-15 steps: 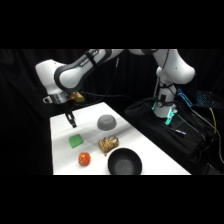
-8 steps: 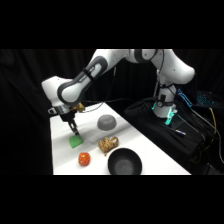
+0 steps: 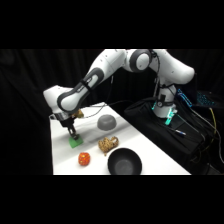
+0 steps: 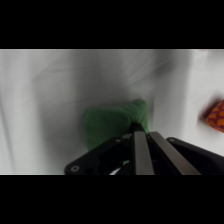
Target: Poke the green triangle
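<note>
In the side view, the white tabletop (image 3: 62,160) was shown running from upper left to lower right. Toward its left side, the small flat bright green block (image 3: 75,142), which is the green triangle of the task, was seen lying near the tabletop's left edge. The white arm's end effector (image 3: 73,134) had been brought down from well above the tabletop over the past second and was now seen planted on the block's top, apparently in contact. This was judged to mean the poke was being made or was just complete.

To the right and nearer the camera, a red-orange ball (image 3: 84,159) was seen, then a brown patterned object (image 3: 107,144), a grey dome (image 3: 106,121) behind it, and a black bowl (image 3: 124,162) at the front.

In the wrist view, the green block (image 4: 112,125) was seen just past the fingers (image 4: 141,150), which were held together, nothing clamped between them. An orange patterned object (image 4: 216,114) was glimpsed at the right edge.
</note>
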